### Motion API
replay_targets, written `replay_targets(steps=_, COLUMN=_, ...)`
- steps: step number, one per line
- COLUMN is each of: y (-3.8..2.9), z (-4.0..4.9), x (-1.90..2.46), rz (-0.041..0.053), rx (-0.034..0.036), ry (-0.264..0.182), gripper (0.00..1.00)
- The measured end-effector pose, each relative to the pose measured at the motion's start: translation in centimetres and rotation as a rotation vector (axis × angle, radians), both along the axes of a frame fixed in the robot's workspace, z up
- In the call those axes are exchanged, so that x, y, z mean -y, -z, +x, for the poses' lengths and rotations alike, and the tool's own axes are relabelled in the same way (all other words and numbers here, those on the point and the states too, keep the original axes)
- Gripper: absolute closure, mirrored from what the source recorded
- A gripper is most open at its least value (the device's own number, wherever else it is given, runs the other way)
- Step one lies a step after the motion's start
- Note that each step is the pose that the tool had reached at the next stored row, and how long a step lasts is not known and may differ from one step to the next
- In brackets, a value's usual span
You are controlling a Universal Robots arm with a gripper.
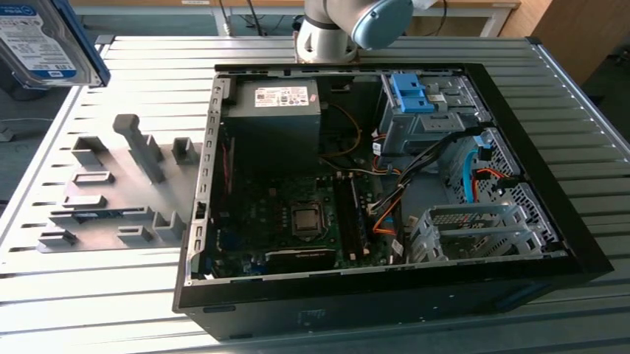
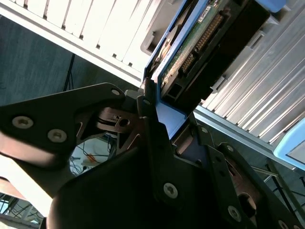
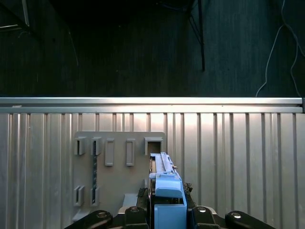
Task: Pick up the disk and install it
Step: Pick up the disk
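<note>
While the fingers [image 2: 151, 124] grip the disk [image 1: 44, 40] at eleven o'clock in the exterior view, the open computer case [image 1: 414, 299] holds a power supply [image 1: 274, 110] and motherboard [image 1: 261, 210].

disk [image 1: 44, 37] in jaws | holder plate [image 1: 133, 199] exterior view's left of case [image 1: 394, 302]

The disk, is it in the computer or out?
Out. In the exterior view the disk is at the upper left, apart from the open computer case; the end effector grips its blue frame.
</note>
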State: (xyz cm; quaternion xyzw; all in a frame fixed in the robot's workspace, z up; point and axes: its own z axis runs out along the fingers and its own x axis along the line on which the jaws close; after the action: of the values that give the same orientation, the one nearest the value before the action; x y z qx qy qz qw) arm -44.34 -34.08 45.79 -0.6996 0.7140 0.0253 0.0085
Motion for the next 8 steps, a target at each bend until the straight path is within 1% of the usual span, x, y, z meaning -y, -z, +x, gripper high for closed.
replay_targets(steps=8, y=-0.55, z=0.00, x=0.00, rz=0.0000, rx=0.0000, ry=0.000, gripper=0.64)
